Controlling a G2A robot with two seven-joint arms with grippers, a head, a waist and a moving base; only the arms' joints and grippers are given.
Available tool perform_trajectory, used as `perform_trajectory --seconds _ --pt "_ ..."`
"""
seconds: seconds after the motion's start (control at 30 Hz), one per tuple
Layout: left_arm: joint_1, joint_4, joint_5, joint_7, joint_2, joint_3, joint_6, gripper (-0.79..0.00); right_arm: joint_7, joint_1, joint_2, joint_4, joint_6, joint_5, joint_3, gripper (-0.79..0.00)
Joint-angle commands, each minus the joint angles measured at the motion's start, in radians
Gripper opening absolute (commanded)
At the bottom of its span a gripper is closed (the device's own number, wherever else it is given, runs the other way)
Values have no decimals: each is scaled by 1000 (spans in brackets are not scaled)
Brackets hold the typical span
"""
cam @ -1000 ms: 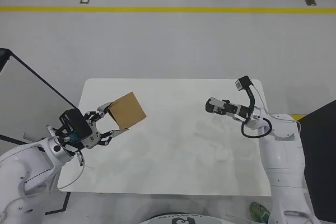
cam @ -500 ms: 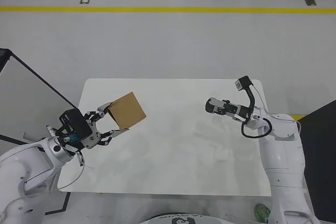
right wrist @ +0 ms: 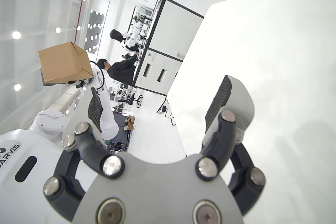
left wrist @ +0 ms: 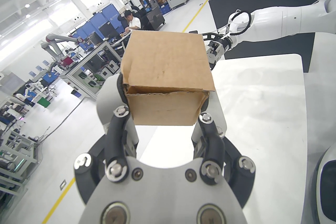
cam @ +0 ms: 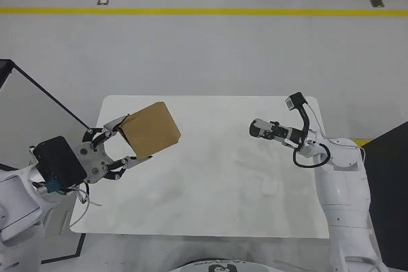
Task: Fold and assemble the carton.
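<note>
A white table is set on a pale workshop floor. At its ten o'clock the carton is clamped by the left gripper and held clear, likely for flap access. At three o'clock the right gripper is posed spread and empty.

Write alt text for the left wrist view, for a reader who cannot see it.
The left gripper clamps a brown carton, folded into a box, by two opposite sides, over the edge of the white table. Beyond it the right arm extends across the table, the right gripper partly hidden behind the carton.
</note>
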Motion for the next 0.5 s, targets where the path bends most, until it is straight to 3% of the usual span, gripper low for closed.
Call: perform_trajectory --seconds 0.0,0.23,0.47 --pt "0 1 0 0 0 1 0 -785 0 0 0 0 0 0 0 0" --pt "-5 1 -23 13 -1 10 32 -785 0 0 0 0 0 0 0 0" --pt "-142 1 -57 11 12 117 -4 -785 0 0 0 0 0 0 0 0"
